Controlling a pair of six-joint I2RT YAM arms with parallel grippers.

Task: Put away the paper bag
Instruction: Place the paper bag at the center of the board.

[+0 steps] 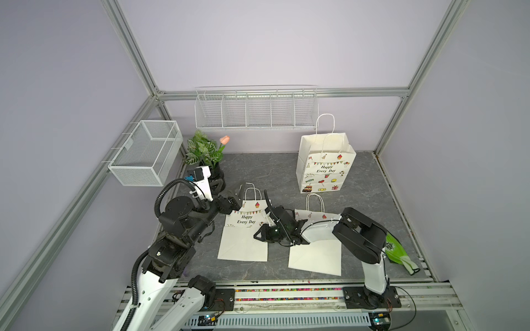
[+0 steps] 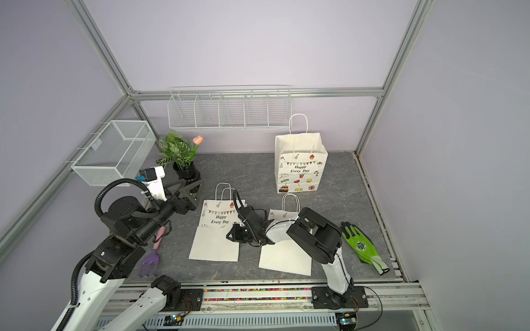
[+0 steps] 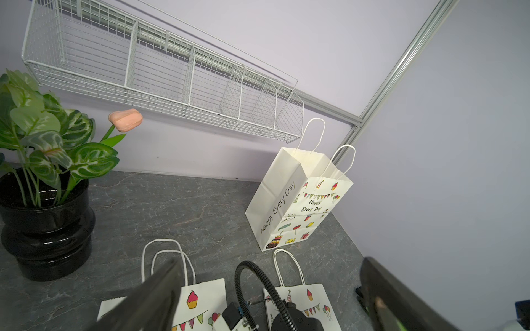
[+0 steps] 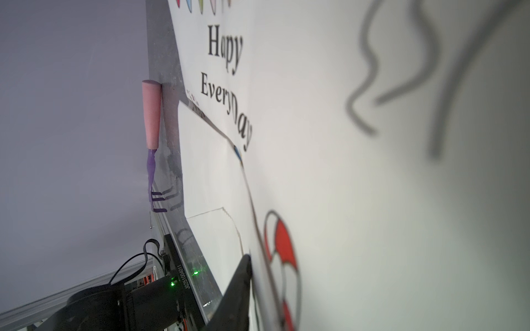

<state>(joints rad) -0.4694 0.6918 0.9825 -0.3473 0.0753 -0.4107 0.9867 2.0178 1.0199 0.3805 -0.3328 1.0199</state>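
Two white "Happy Every Day" paper bags lie flat mid-table: a left bag and a right bag. Another paper bag stands upright at the back right. My left gripper hovers open over the left bag's handles, holding nothing. My right gripper lies low at the left bag's right edge. One of its fingers touches the paper. Paper hides the other finger.
A white wire rack with several compartments hangs on the back wall. A mesh basket hangs on the left rail. A potted plant stands at the back left. A purple rake lies front left, a green glove front right.
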